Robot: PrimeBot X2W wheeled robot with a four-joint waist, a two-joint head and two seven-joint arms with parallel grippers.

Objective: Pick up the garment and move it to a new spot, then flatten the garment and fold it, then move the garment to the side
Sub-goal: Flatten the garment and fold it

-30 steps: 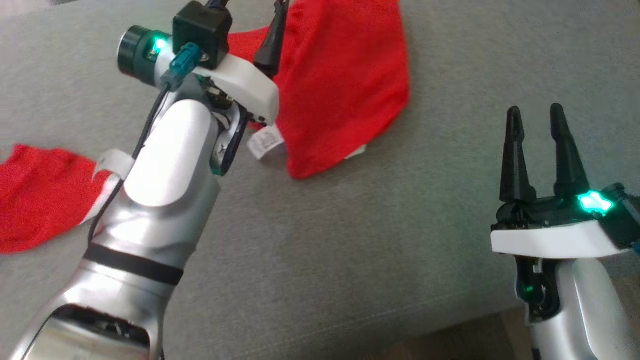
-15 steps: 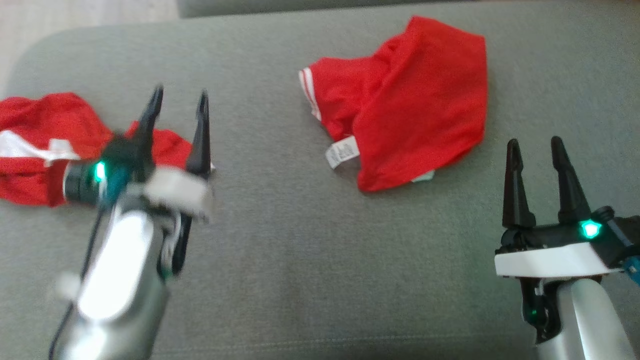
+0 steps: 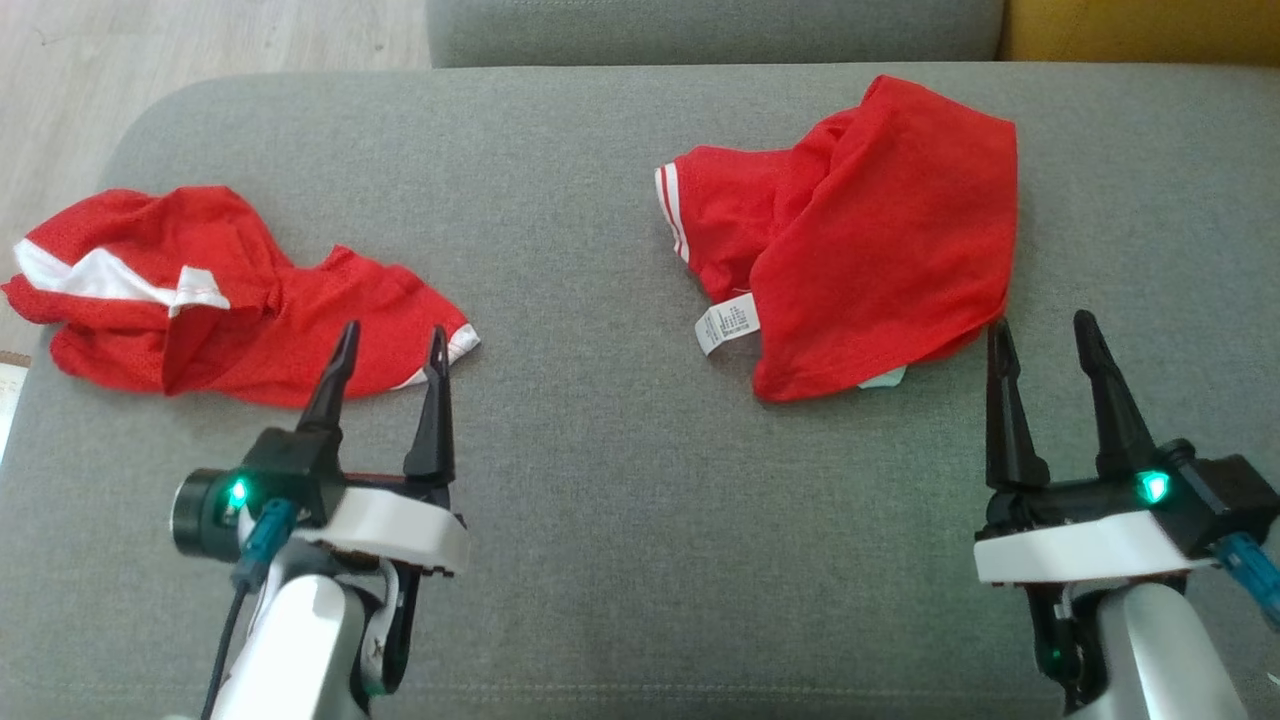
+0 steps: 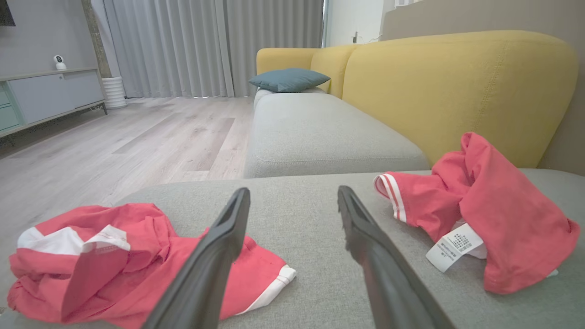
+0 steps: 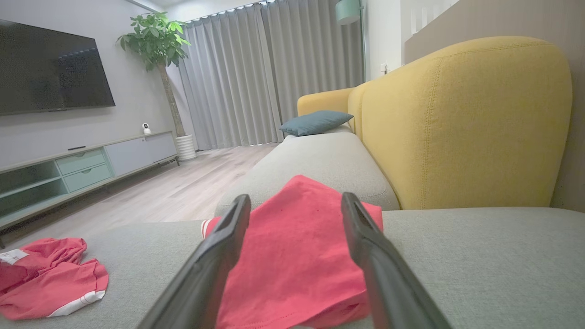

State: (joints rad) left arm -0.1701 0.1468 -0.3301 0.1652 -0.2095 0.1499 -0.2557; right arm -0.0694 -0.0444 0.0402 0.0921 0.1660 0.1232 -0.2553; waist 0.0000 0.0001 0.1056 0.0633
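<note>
Left gripper (image 3: pixel 392 328) and right gripper (image 3: pixel 1040 320) are both wide open and empty. The crumpled garment (image 3: pixel 250 310) sits just ahead of the left one, the rumpled garment (image 3: pixel 880 240) just ahead of the right. I'd pinch the crumpled one by a hem, not the bunched middle.

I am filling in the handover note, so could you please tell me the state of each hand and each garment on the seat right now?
left hand: open, empty
right hand: open, empty
red garment with white panel: crumpled, lying loose on the grey seat
red garment with care label: rumpled, not flattened, lying loose on the same seat
</note>
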